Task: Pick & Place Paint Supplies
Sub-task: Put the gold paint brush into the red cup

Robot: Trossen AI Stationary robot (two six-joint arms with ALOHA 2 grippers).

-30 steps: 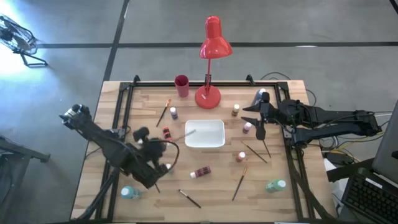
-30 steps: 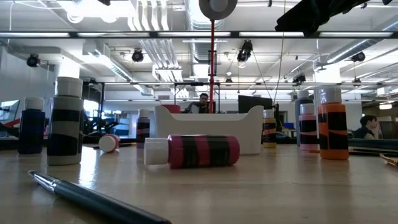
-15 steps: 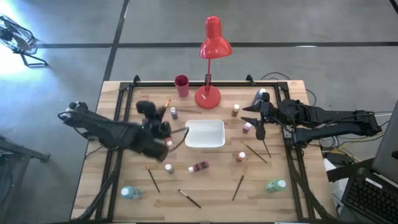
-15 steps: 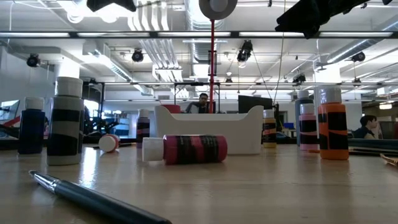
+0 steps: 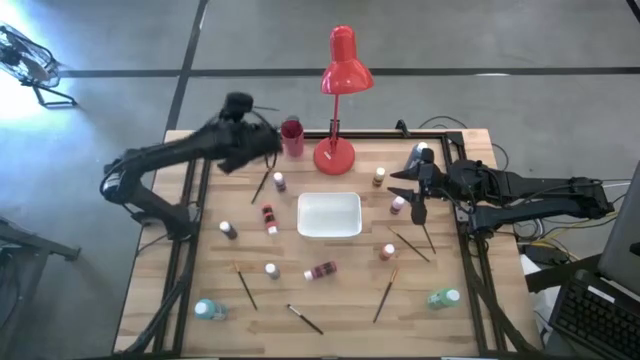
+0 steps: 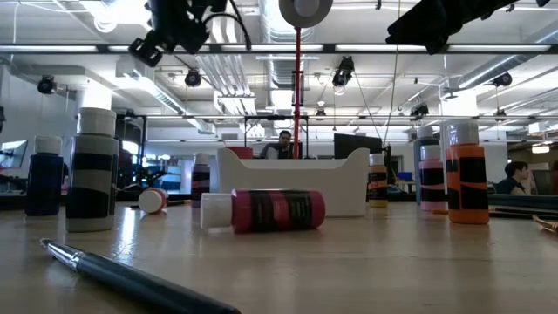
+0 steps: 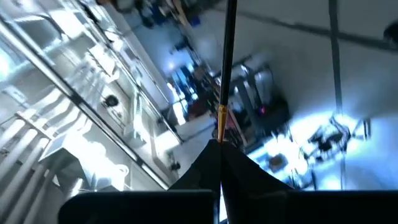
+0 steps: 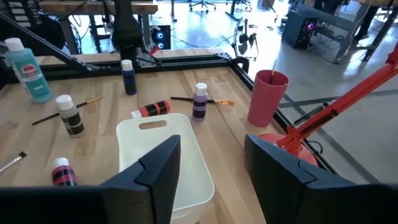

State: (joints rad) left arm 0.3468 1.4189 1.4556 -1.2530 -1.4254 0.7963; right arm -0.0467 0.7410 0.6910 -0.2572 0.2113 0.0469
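Observation:
My left gripper (image 5: 268,145) hovers high over the table's far left, just left of the red cup (image 5: 291,137), shut on a dark-handled brush (image 7: 225,68). My right gripper (image 5: 412,197) hangs open above the table's right side, facing the white tray (image 5: 329,215). Small paint bottles stand or lie around the tray: a purple one (image 5: 279,182), a red one on its side (image 5: 267,214) and a magenta one on its side (image 5: 322,272). Loose brushes lie flat on the wood, one near the front (image 5: 385,295) and one at the right (image 5: 410,245). My left gripper pinches the brush between its two shut fingertips (image 7: 205,163), right at the gold ferrule (image 7: 219,127). The long dark handle sticks straight out ahead, in line with the fingers. The brush is lifted clear of the table; its bristle end is hidden between the fingers.
A red desk lamp (image 5: 336,152) stands at the far edge beside the cup. Two larger teal bottles (image 5: 207,310) (image 5: 443,297) sit near the front corners. A black frame rail (image 5: 190,190) runs along the table's left side.
My left arm has swung from the near left part of the table toward the far edge, ending beside the red cup. Its wrist has rolled on the way and its fingers have stayed shut. Two bottles that it covered now show.

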